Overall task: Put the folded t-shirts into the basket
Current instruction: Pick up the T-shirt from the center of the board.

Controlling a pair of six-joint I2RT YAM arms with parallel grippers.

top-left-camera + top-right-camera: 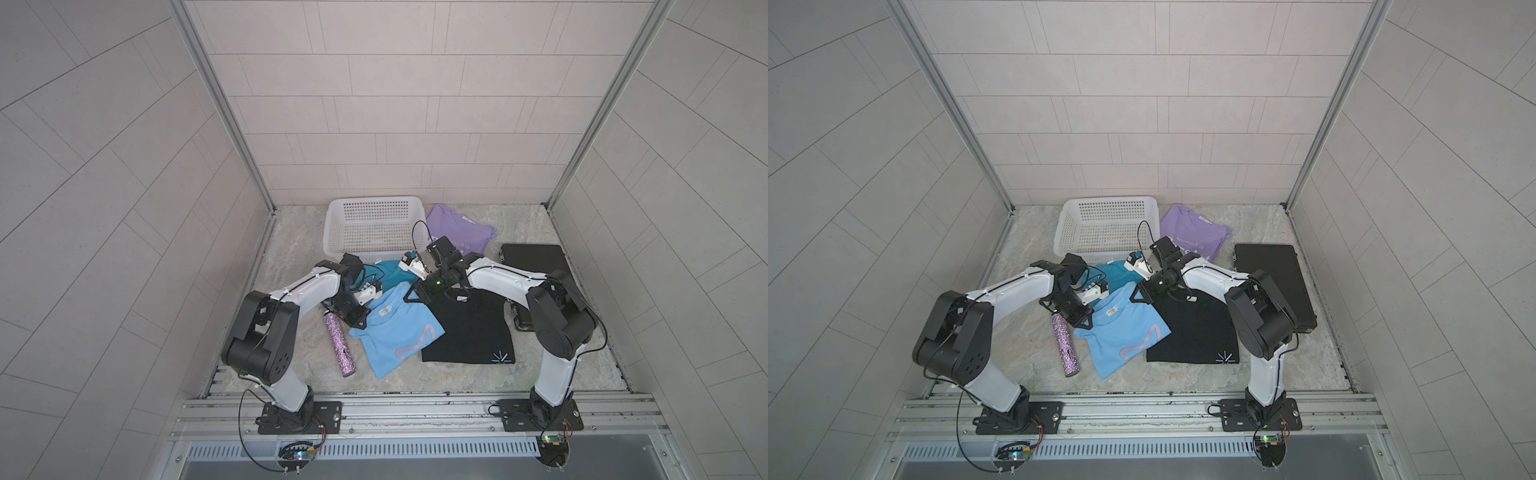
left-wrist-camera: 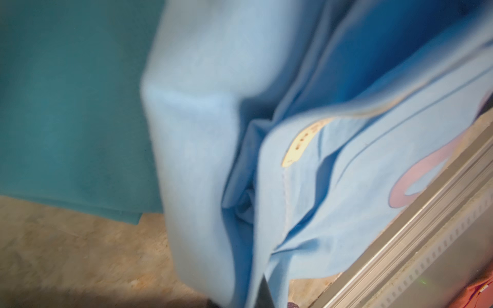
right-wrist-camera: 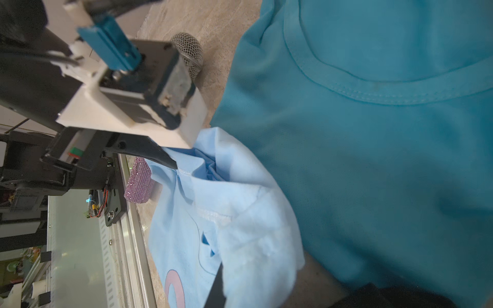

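1. Both grippers are clamped on the light blue shirt. The left gripper pinches one end of its collar edge and the right gripper the other, jaws closed down on cloth.
2. The shirt lies on the table, its long axis running from the held collar edge back toward the arm bases, slightly skewed.
3. The basket sits beyond the grippers, toward the back wall, with nothing showing in it. The teal shirt lies between it and the held edge, so the carry probably has to pass forward over it.
4. The basket stands a little to the left arm's side, though both arms look near enough.
5. The black shirt meets the light blue one on the right. The lavender shirt lies just beside the basket.
6. The left wrist view is partly blurred, showing bunched cloth, the table, the rail and a sliver of finger, and the arms cover most of the teal shirt.
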